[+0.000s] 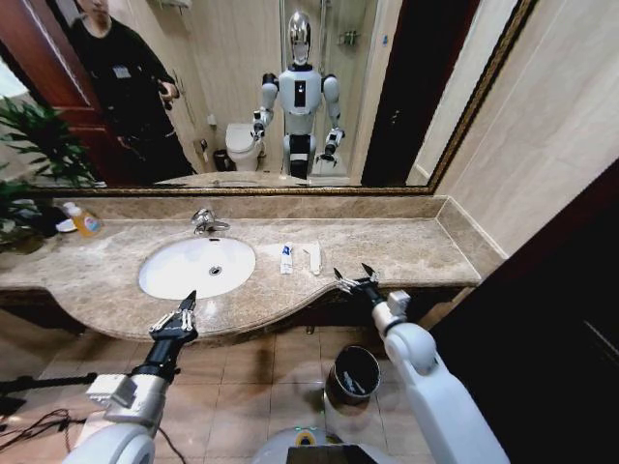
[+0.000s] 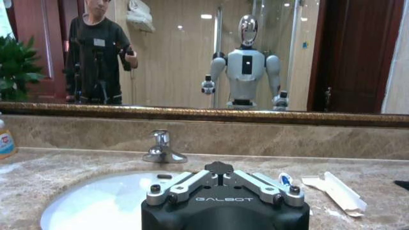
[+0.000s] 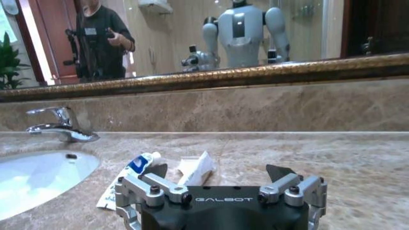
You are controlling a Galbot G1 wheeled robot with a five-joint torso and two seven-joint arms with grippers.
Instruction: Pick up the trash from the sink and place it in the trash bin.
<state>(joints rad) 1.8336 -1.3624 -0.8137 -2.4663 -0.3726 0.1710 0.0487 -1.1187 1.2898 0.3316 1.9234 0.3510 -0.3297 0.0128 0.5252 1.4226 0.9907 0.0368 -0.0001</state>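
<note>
The white oval sink (image 1: 174, 275) with its chrome faucet (image 1: 206, 221) is set in the marble counter, and its basin looks bare. On the counter just right of it lie a white mini tube with a blue mark (image 1: 286, 259) and a white packet (image 1: 313, 257). My right gripper (image 1: 353, 274) hovers open at the counter's front edge, just short of the tube (image 3: 142, 164) and packet (image 3: 195, 167). Shut, my left gripper (image 1: 190, 300) hovers well above the front rim of the sink (image 2: 96, 206). The trash bin (image 1: 354, 373) stands on the floor below the counter, under my right arm.
An orange-yellow bottle (image 1: 85, 221) and a green plant (image 1: 29, 145) occupy the counter's far left. A mirror with a gilt frame (image 1: 242, 190) backs the counter. A dark panel (image 1: 561, 290) closes in the right side. Cables (image 1: 29, 425) lie on the tiled floor at left.
</note>
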